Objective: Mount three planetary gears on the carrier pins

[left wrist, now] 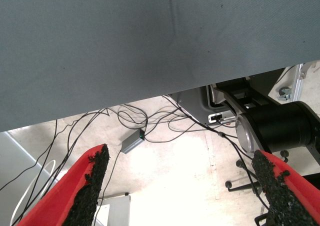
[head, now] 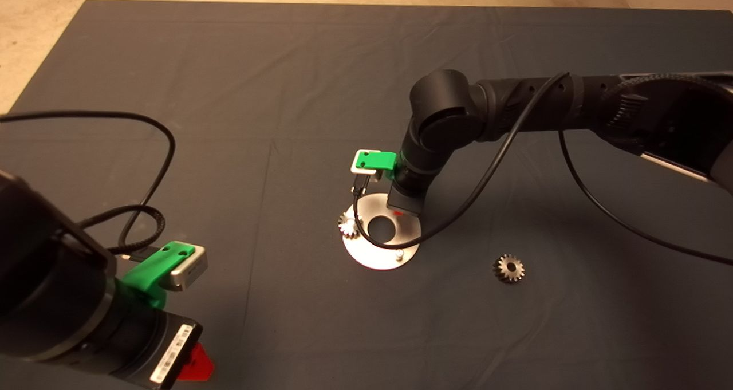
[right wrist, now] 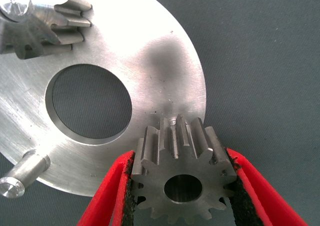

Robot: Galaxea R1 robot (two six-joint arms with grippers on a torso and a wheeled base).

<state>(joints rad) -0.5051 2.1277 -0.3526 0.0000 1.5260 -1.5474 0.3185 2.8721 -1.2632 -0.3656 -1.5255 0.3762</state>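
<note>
My right gripper (right wrist: 182,186) clamps 1 planetary gear (right wrist: 181,178) over the disc (right wrist: 160,71); left gripper (left wrist: 182,186) waits, fingers spread, empty.

Right pincer (right wrist: 182,186) pointing straight down from bent black arm, fingers squeezed tight. Left pincer (left wrist: 182,186) parked low, fingers wide apart.

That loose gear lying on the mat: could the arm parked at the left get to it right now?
Probably yes: the loose gear lies alone on open mat, nothing covering it. But the left gripper waits far off, open and empty, and the disc and right arm lie roughly between.
</note>
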